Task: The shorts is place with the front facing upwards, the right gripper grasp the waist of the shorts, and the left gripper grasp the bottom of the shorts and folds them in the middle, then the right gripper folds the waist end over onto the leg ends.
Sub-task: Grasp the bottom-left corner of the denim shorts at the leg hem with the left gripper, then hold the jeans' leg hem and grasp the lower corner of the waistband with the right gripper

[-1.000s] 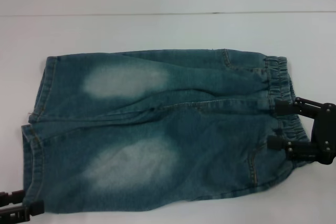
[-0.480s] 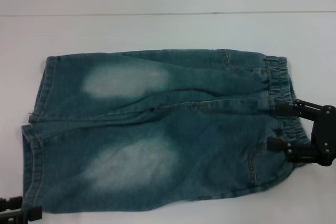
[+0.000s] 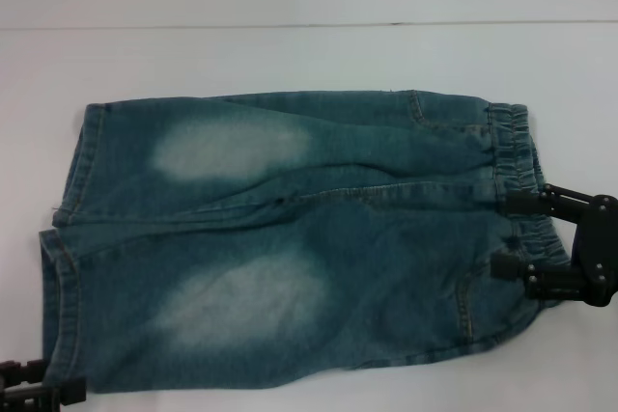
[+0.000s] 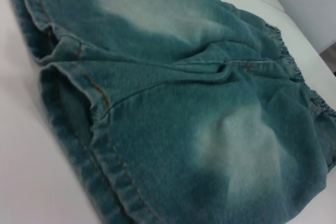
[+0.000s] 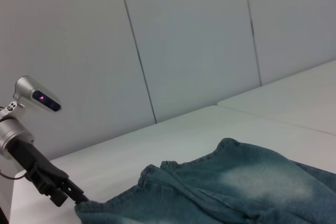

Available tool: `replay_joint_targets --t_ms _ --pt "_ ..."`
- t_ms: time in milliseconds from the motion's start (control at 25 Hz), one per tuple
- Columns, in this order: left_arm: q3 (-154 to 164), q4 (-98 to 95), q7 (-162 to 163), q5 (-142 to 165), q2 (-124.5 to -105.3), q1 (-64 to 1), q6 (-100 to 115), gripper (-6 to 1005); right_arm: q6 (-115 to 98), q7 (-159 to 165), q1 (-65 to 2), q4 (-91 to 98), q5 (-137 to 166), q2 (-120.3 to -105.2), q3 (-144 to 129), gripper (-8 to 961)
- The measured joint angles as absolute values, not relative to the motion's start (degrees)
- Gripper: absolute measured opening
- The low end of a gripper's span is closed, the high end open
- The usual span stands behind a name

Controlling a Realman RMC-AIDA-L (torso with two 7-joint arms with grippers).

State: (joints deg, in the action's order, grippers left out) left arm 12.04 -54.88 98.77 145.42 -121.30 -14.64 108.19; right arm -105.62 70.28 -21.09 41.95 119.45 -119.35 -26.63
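Head view: faded blue-green denim shorts (image 3: 280, 238) lie flat on the white tabletop (image 3: 290, 55). The black right pincer (image 3: 509, 235) straddles the ruffled elastic waist (image 3: 517, 171), fingers spread. The black left pincer (image 3: 43, 385) sits at the hemmed leg ends (image 3: 60, 267); it is open. Left wrist view: stitched hems fill the foreground. Right wrist view: the left pincer meets the denim's corner.

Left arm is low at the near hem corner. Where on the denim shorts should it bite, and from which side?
Take the stitched hem of the blue-green denim shorts at its near corner, coming in from the leg-end side, where the left gripper sits. The cuff lies flat there, its edge exposed.
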Motion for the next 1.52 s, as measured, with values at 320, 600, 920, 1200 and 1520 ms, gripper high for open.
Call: replay_joint_targets --t_ms 320,600,920,1200,1520 --pt "12.29 -53.47 98.79 146.92 -121.13 -16.33 106.89 844 -105.53 70.18 -21.07 41.75 119.51 -119.21 -26.63 917" --pt "12.25 -54.12 98.96 146.83 -121.29 -16.87 106.77 836 -105.53 70.23 -20.74 41.89 119.53 -119.18 -26.63 917" --pt "14.51 -57.27 97.57 146.99 -122.60 -16.92 105.96 754 -105.84 70.37 -20.50 42.10 119.31 -119.24 -26.60 916" --pt "16.64 -57.85 97.59 147.02 -123.11 -17.24 105.22 618 -106.81 83.00 -20.69 41.77 119.21 -117.62 -23.05 915" --pt "16.60 -58.39 98.39 147.01 -123.14 -18.11 106.32 283 -107.23 108.42 -19.33 40.61 120.41 -109.27 -19.23 914"
